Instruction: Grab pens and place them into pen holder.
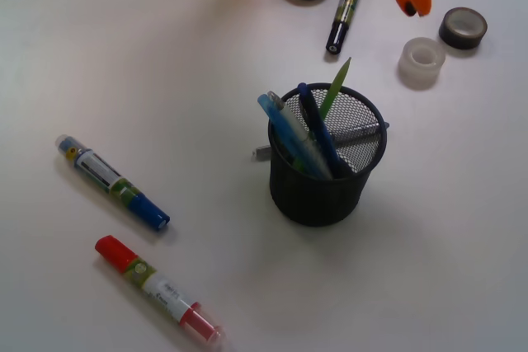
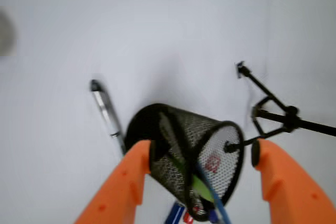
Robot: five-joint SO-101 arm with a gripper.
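Pincer (image 2: 202, 156): two fingers (image 2: 123, 192) of bright orange plastic, matte, with smooth rounded edges; each finger broad at the base and narrowing toward a blunt tip; one small dark round pad or stud at the inner tip of each finger; in the front view, a tapered orange point with a dark spot at its tip; no cables, screws or markings visible.

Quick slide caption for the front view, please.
Mesh holder holding light blue, dark blue and green pens, a silver pen on the table behind it, three markers and three tape rolls scattered around.
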